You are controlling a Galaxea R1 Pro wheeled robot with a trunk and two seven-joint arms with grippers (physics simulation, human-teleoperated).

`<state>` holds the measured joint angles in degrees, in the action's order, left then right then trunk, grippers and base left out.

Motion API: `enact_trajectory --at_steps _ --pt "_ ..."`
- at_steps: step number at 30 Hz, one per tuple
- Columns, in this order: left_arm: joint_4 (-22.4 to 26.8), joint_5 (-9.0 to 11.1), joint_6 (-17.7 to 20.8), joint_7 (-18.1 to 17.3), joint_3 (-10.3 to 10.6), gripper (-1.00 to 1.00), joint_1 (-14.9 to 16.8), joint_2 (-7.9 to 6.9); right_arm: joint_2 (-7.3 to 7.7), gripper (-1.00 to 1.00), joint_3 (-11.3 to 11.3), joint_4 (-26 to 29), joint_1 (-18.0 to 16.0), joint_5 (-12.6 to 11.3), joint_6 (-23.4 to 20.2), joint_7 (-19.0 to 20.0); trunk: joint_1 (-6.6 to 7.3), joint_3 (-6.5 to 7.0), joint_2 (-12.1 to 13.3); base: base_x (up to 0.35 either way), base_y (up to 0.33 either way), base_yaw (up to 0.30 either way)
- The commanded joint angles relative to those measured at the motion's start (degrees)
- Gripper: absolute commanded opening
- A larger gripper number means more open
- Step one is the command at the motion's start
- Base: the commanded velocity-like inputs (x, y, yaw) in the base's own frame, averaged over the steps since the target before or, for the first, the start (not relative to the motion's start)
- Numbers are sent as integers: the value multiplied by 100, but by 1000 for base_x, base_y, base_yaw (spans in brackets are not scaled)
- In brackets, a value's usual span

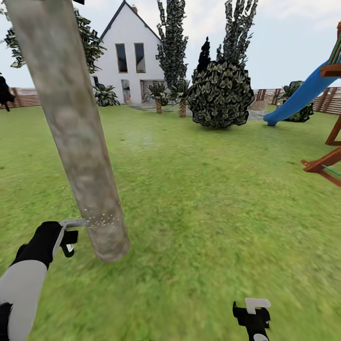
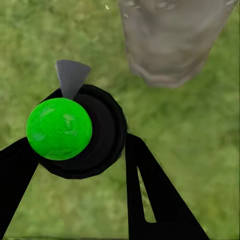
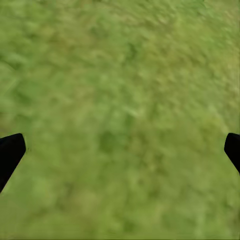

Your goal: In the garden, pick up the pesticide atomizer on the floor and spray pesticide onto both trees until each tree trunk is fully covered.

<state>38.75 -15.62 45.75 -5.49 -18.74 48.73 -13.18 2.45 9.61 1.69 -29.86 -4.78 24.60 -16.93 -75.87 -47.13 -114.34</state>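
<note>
The left gripper (image 1: 71, 236) pinches the pesticide atomizer (image 2: 75, 132), nozzle right next to the tree trunk (image 1: 76, 132) near its base. White pesticide specks (image 1: 102, 220) sit in one low band on the trunk.

Risks, as I judge them:
- Coverage stays only in that low band if the arm doesn't sweep up and round; the far side likely gets missed.
- Nozzle is v. close to the bark, so it could bump it and twist the bottle in the grip.

View diffs: the head view gives specks, trunk height, plus the blue slide (image 1: 303, 97) well off from the trunk. The left wrist view gives the bottle's green top and grey nozzle, w/ the trunk foot just beyond. The right gripper (image 1: 253, 312) has jaws spread, over lawn (image 3: 120, 100), well apart from the trunk.
</note>
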Motion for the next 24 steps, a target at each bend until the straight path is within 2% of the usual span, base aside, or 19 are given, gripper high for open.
enact_trajectory --at_steps 1,7,10,13,24 --pt "11 -62 20 -57 -15 -100 -15 -11 -1 100 50 -2 -3 -49 16 -12 1 -5 -2 0 0 276" --pt "18 -65 30 -57 -8 -100 -73 23 0 100 50 -2 -3 -49 13 -12 1 -5 -2 32 -11 185" --pt "18 -66 24 -50 -6 -100 -74 180 14 100 50 -2 -3 -49 13 -20 1 -5 -2 206 -179 4" --pt "18 -70 22 -49 1 -100 -66 273 18 100 50 -2 -3 -49 12 -20 1 -5 -2 107 -257 0" --pt "18 -73 21 -40 -7 -100 -65 281 17 100 50 -2 -3 -49 10 -20 1 -5 -2 135 -268 0"
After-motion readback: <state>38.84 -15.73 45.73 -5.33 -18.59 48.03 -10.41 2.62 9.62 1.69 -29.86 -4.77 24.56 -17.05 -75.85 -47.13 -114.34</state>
